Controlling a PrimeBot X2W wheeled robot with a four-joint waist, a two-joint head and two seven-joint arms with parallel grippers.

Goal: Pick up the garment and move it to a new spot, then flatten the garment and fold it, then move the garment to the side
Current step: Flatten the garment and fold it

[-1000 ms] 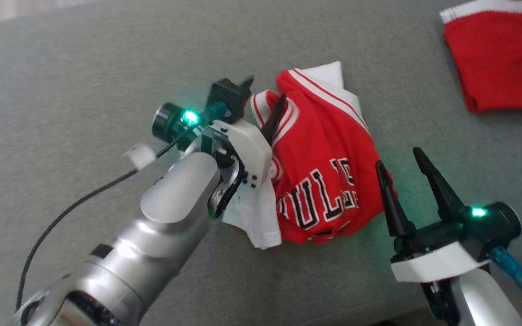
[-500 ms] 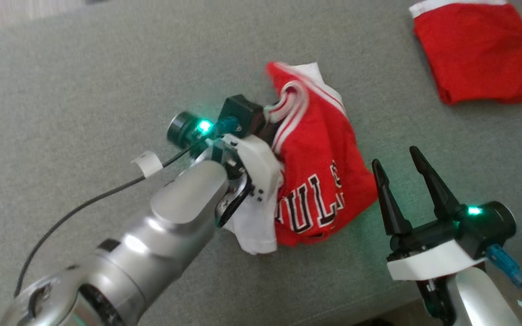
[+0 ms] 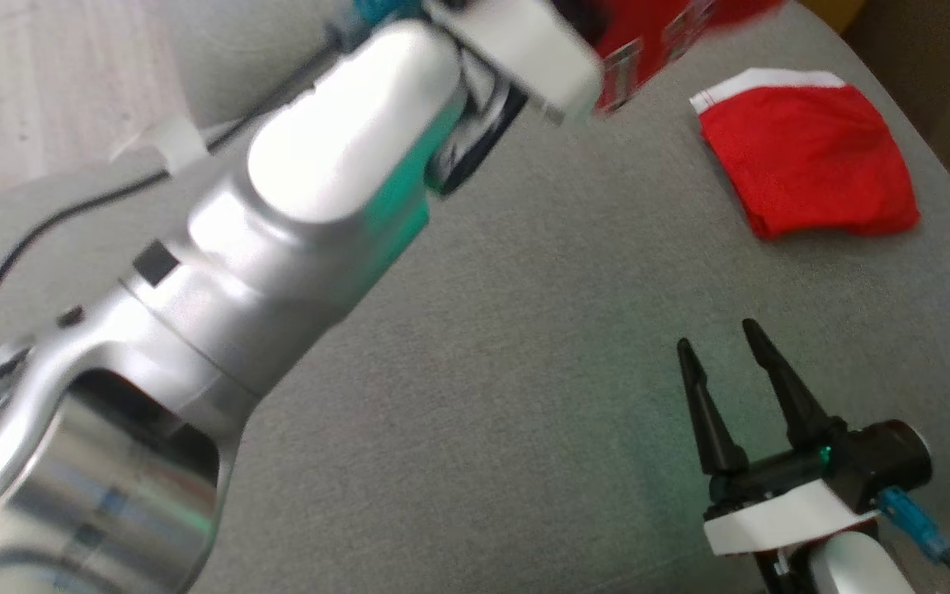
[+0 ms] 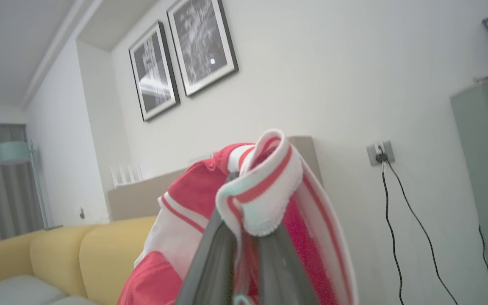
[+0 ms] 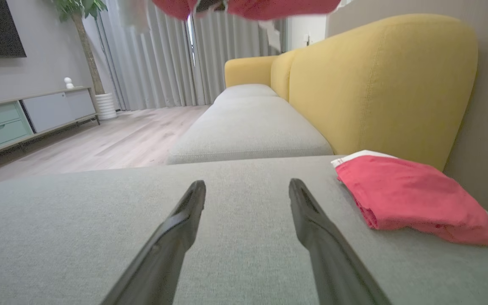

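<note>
Because the jersey (image 4: pixel 184 199) seemed light, soft and limp, it hung aloft from the left pincer (image 4: pixel 248 220), clamped on its ribbed striped trim, likely the surest hold; the right pincer (image 3: pixel 714 334) stood open and empty over the grey cushion (image 3: pixel 524 371).

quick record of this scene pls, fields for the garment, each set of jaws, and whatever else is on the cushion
garment: red jersey with white striped trim, hanging in the air above the grey cushion
left jaws: shut on the jersey's trim
right jaws: open, empty, over the cushion
other item: folded red garment lying on the cushion beside the yellow backrest
task stage: jersey picked up, not yet set down
</note>
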